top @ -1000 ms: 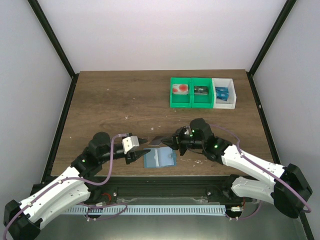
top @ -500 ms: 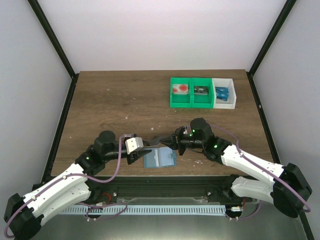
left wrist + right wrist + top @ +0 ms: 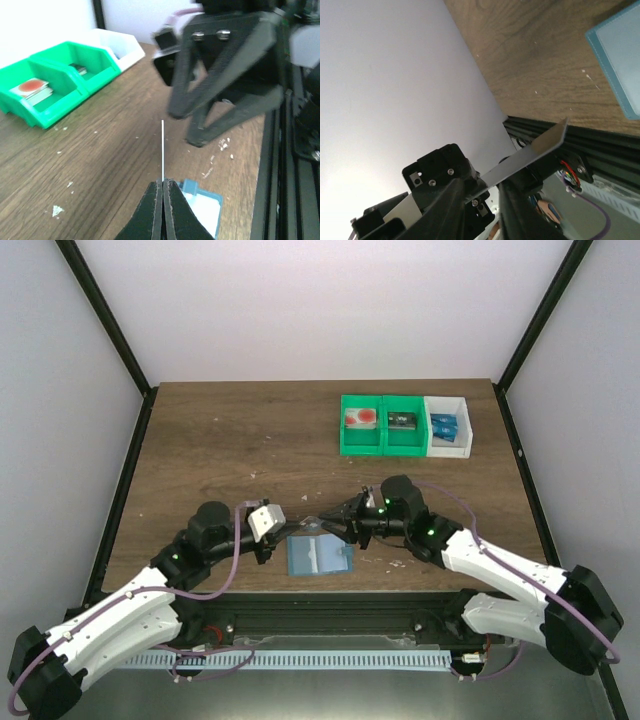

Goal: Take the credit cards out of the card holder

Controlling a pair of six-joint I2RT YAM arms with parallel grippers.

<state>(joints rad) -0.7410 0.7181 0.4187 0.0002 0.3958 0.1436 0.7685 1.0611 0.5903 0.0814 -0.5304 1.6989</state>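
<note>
Over the last second the left gripper (image 3: 287,534) had pushed a little forward and the right gripper (image 3: 337,523) had stayed in place and begun to open, so the gap between them above the far edge of the card holder (image 3: 318,557) had narrowed. The card holder lay open and flat on the table (image 3: 230,450), its light-blue pocket panels facing up, close to the near edge.

A thin grey card (image 3: 312,523) hung in the air just beyond the card holder's far edge, clear of the pockets. The left gripper's fingers were pressed together on one end of it. From the left wrist the card showed edge-on, a pale line rising from the closed fingertips (image 3: 159,192).

The right gripper stood with its jaws partly open, just past the card's free end. From the right wrist the card ran slantwise in line with the gap between its two fingers, but touching neither that could be seen. Whether the free end lay inside the jaws could not be told.

Well beyond the card holder and off to its right sat the green bins (image 3: 380,425) and a white bin (image 3: 447,427) – side by side, touching.
</note>
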